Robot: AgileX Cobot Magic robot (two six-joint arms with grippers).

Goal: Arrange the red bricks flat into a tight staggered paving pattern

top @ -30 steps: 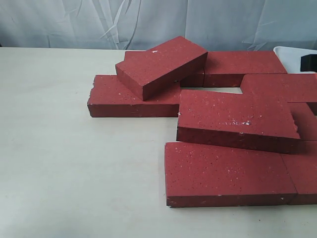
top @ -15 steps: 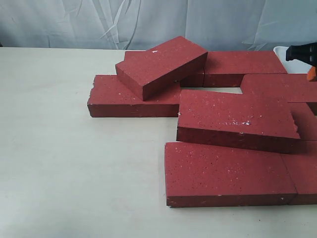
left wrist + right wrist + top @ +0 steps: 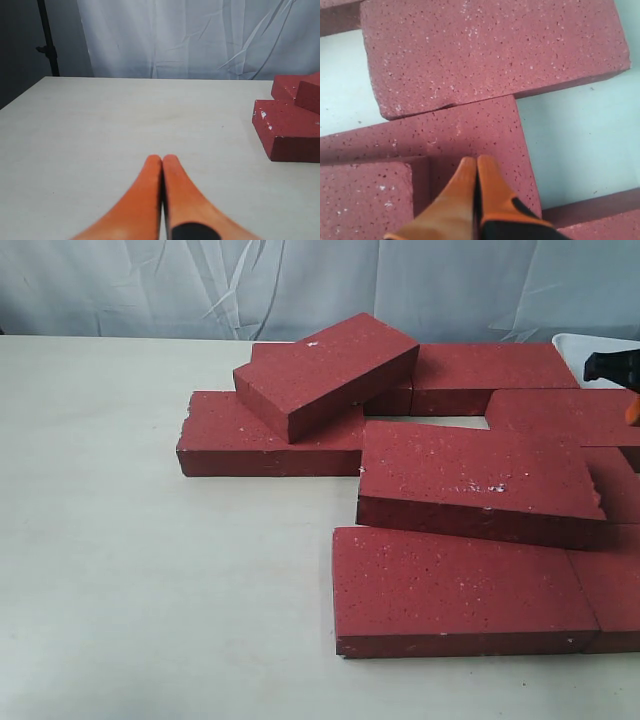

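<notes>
We found the red bricks (image 3: 470,480) jumbled, some overlapping, from centre toward three o'clock on the table (image 3: 150,570). Left jaws were pressed together, empty, over bare table; right jaws likewise above a brick (image 3: 490,130).

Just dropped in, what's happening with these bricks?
Nothing is being held. The dark red rectangular paving bricks lie in a loose cluster on the pale table, not yet a tight pattern: one brick sits tilted on top of others, and another brick leans on its neighbours. The right gripper is shut above the bricks. The left gripper is shut over the table, away from them.
</notes>
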